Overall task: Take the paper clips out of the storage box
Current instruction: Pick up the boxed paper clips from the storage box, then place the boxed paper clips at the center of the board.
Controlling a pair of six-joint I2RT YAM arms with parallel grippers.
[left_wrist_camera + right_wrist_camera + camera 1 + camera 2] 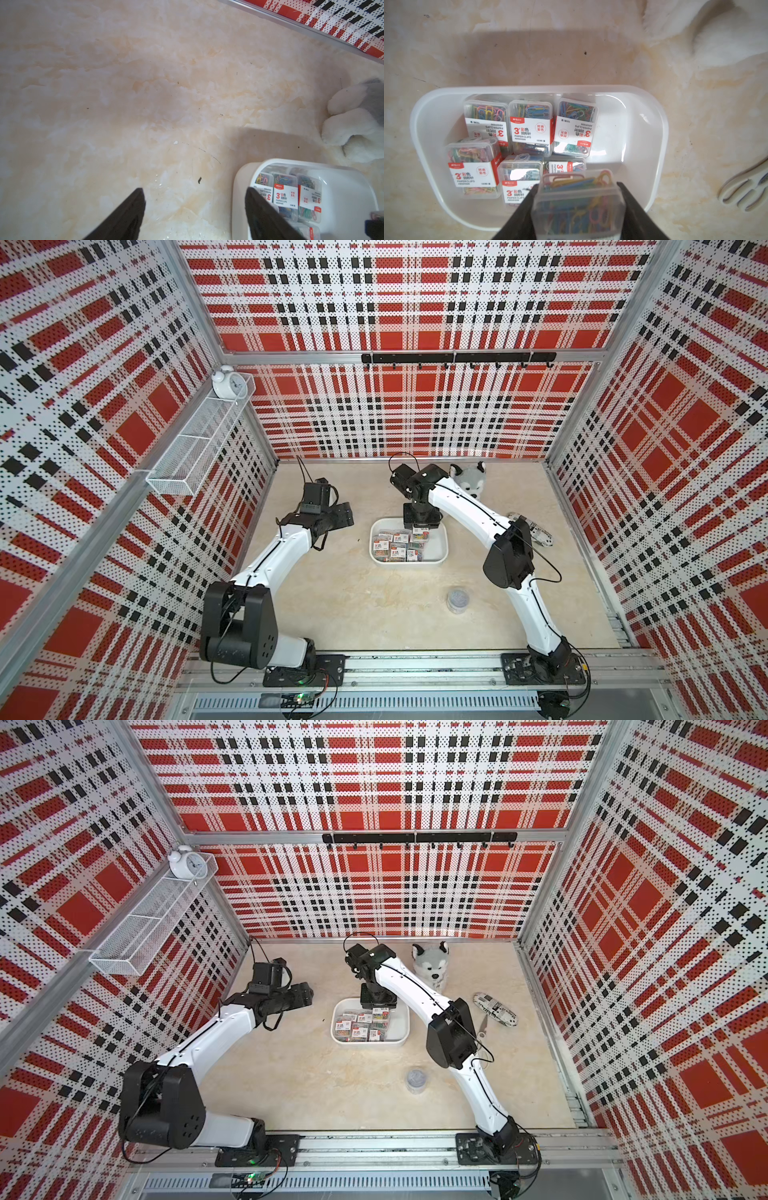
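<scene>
Clip case [577,207] in right tool [578,186] (lower end out of frame, blurry)

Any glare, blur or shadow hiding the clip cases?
Right wrist view: case in the right claw blurred, glare spots on the storage box wall, other labels readable. Left wrist view: plush dog soft. Both top views: walls bowed, cases tiny.
</scene>
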